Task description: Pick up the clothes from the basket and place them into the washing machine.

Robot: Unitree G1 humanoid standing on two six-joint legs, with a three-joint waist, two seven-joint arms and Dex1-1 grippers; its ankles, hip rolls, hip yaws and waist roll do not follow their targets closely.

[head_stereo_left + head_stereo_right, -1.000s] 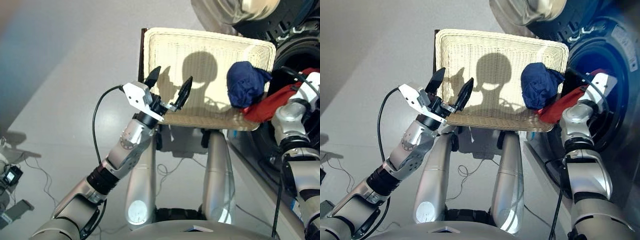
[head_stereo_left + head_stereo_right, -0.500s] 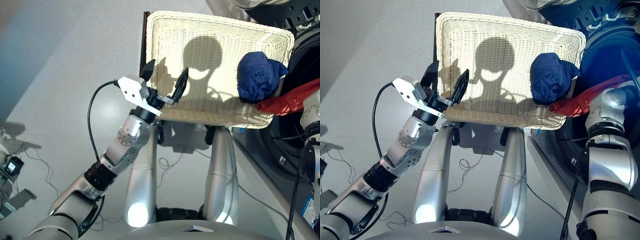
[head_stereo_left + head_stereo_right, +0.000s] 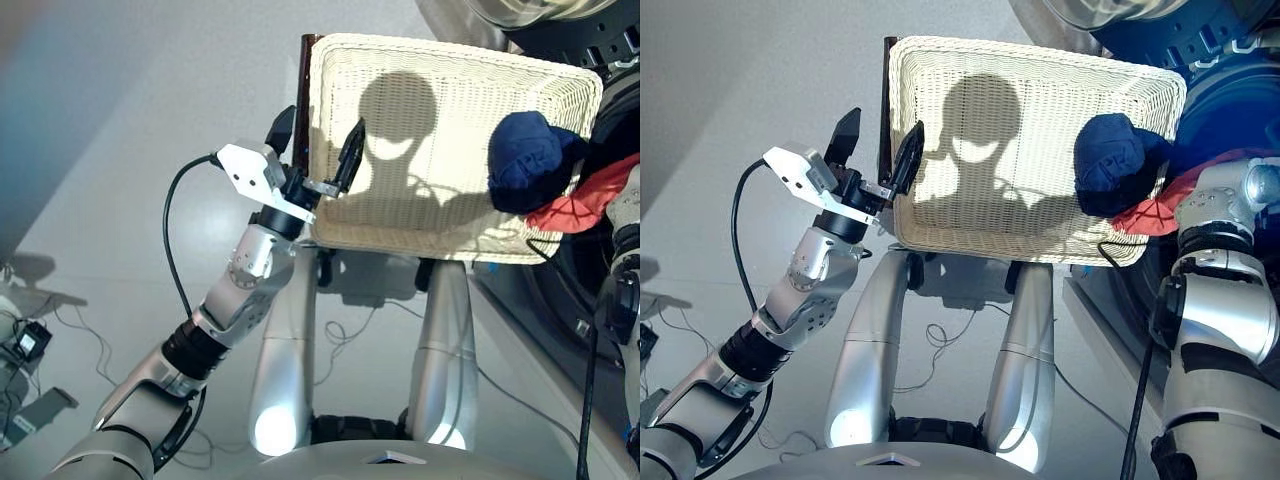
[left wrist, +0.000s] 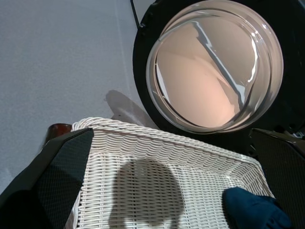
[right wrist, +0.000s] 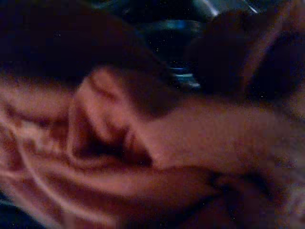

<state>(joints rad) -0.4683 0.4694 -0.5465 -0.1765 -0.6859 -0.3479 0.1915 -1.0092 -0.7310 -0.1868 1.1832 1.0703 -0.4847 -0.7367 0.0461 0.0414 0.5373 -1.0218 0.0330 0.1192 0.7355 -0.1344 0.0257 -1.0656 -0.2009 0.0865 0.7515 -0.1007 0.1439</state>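
At the basket's [image 3: 430, 60] right end | dark blue bundle [image 3: 525, 160], orange-red cloth [image 3: 575, 210] beside | soft, light, pinch a fold | left gripper [image 3: 318, 158] spread, right fingers unseen

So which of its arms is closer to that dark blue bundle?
The right. The right arm rises just beside the dark blue bundle; the left gripper hovers at the basket's left edge.
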